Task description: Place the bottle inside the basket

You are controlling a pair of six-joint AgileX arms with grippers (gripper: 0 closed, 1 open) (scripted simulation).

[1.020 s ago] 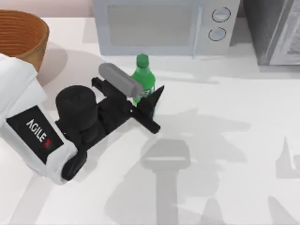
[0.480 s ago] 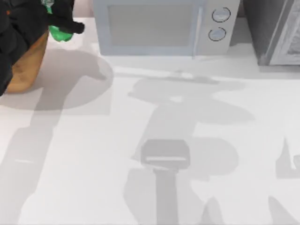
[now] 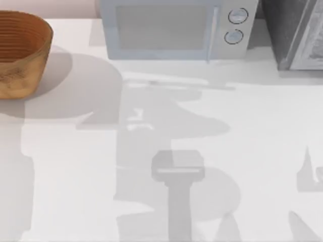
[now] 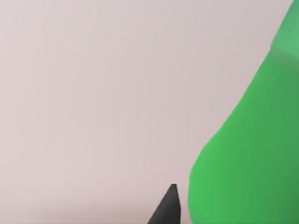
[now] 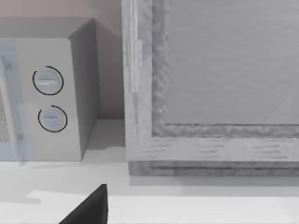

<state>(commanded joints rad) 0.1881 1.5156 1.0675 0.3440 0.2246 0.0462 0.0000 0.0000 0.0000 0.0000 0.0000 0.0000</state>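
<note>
Since half a second ago the left arm has left the top view, uncovering the basket (image 3: 22, 53) at the bench's (image 3: 242, 131) far left. The bottle (image 4: 247, 154) sits beside a left gripper fingertip (image 4: 167, 207), probably held for carrying; the grip I cannot confirm.

One basket (image 3: 22, 53), one bottle (image 4: 247, 149), one microwave (image 3: 174, 30) (two dials).

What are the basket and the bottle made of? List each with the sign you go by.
The basket: apparently woven wicker, matte orange-brown; its inside shows stacked ribbed rings and its outer wall a coarse, mottled weave.

The bottle: probably plastic, bright green with a smooth, even, softly shaded surface and no visible texture. It sits close beside the left end effector's dark fingertip; the material is a guess from the look.
</note>
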